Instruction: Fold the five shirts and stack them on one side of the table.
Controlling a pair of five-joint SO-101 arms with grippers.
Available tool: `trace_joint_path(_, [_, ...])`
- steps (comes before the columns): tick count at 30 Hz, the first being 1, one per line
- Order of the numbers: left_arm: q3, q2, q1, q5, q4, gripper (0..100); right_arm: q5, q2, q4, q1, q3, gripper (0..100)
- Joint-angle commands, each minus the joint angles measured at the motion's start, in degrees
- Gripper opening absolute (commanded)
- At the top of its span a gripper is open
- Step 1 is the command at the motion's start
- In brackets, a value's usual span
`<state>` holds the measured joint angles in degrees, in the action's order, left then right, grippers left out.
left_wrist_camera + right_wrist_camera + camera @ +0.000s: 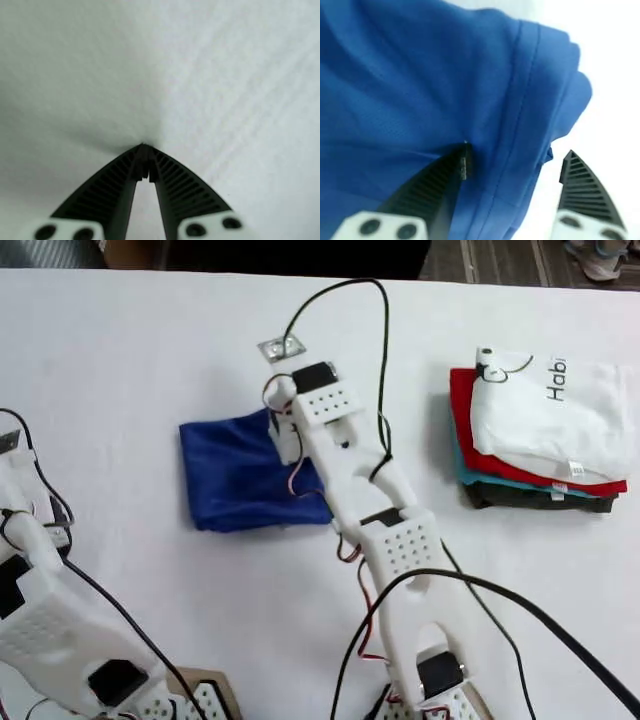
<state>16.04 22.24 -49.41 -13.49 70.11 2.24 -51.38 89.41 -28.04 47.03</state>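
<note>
A folded blue shirt (235,475) lies left of the table's middle. My right gripper (517,155) is open at the shirt's right edge: one finger (445,175) rests on the blue shirt (420,90), the other stands past the hem over the bare table. In the high view the right gripper (285,435) sits at that same edge. A stack of folded shirts (540,430) lies at the right, white on top, then red, teal and a dark one. My left gripper (143,162) is shut on nothing, just above the white table, and its arm (40,610) is at the front left.
The small metal plate (280,347) of the right arm's wrist camera is held above the white table (130,370) behind the blue shirt. Black cables (380,360) run from the right arm across the middle. There is free room at the back left and between the blue shirt and the stack.
</note>
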Motion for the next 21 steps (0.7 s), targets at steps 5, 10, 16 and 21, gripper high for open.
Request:
trace_joint_path(5, [2.3,0.2,0.2,0.2,-0.4,3,0.4,0.3,-1.4,1.0,0.4,28.6])
trace_joint_path(10, [2.3,0.2,0.2,0.3,-0.4,3,-0.7,-3.4,1.5,0.8,0.8,28.6])
trace_joint_path(16, [2.3,0.2,0.2,0.3,-0.4,3,-0.2,-7.8,5.4,1.0,1.6,28.6])
trace_joint_path(21, [2.3,0.2,0.1,0.4,-0.4,3,3.1,-7.9,5.8,0.1,3.5,18.4])
